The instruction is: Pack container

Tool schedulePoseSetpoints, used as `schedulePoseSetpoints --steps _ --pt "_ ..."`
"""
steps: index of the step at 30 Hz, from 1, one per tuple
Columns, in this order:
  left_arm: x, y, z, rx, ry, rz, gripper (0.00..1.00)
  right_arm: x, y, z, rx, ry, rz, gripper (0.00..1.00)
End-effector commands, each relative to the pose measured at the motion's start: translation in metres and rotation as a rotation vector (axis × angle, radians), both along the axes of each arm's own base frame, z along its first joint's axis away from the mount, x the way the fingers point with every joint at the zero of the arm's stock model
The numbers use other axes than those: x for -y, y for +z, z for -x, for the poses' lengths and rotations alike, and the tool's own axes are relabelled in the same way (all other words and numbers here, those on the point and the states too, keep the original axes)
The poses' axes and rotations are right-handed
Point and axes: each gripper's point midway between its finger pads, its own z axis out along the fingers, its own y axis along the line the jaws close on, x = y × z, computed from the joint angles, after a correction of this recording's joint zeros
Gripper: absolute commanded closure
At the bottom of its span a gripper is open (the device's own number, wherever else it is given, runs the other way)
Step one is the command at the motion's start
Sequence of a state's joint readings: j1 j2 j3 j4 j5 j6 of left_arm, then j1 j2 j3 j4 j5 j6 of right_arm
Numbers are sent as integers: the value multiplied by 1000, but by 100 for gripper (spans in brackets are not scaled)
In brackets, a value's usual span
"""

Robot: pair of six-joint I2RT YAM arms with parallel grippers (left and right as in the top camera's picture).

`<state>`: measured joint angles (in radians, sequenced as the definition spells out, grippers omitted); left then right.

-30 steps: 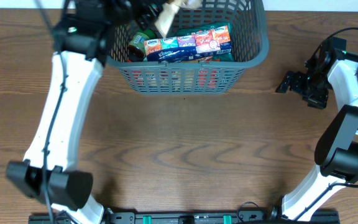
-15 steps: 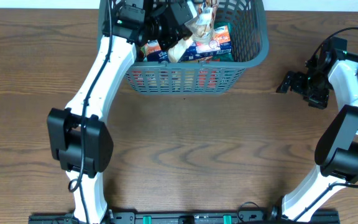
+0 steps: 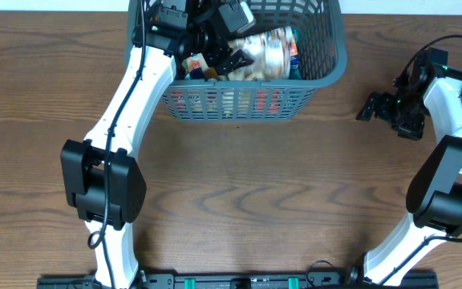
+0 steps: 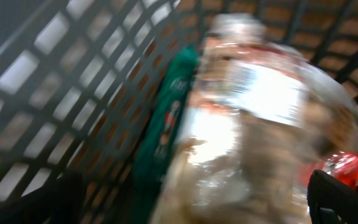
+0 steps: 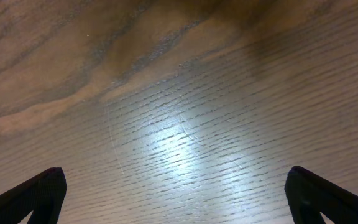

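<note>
Container [image 3: 239, 103]: dark grey, slotted sides; table's [image 3: 239, 185] far edge
Left gripper [image 3: 233, 58]: inside it, jaws spread
Left wrist view: blurred clear packet [image 4: 260, 124] beside green packet [image 4: 166, 124]
Right gripper [image 3: 371, 106]: spread, above table

Even, bright light from above fills the overhead view, which is sharp throughout; the table [image 3: 239, 201] shows only faint, soft shadows beside the arms and under the container [image 3: 231, 103]. The left wrist view is smeared by motion blur, with white glare on the clear packet [image 4: 260, 106]. In the right wrist view a pale sheen sits mid-frame on the wood grain, dimmer towards the top edge.
</note>
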<state>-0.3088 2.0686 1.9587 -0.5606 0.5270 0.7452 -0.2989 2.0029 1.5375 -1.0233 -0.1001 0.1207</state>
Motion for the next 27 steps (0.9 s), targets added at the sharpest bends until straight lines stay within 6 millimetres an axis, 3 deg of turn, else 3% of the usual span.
schedulePoseSetpoints --steps 1,4,7,12,15,17,21,27 --pt "-34 27 -13 79 188 -107 2 5 1 -1 13 16 13 1" --pt "-63 59 -10 88 389 -111 2 9 10 -15 62 24 30 1" --pt "-87 98 11 103 473 -86 1 15 35 -36 138 52 59 1" --pt "-131 160 54 122 613 12 2 26 120 -72 303 92 126 1" --pt "-168 188 79 131 748 72 2 23 173 -79 382 127 160 1" --pt "-191 200 97 117 829 113 1 18 201 -77 412 140 177 1" --pt "-226 208 132 70 950 157 1 11 236 -63 441 146 229 1" --pt "-241 193 171 17 994 119 1 -10 285 -23 507 149 248 1"
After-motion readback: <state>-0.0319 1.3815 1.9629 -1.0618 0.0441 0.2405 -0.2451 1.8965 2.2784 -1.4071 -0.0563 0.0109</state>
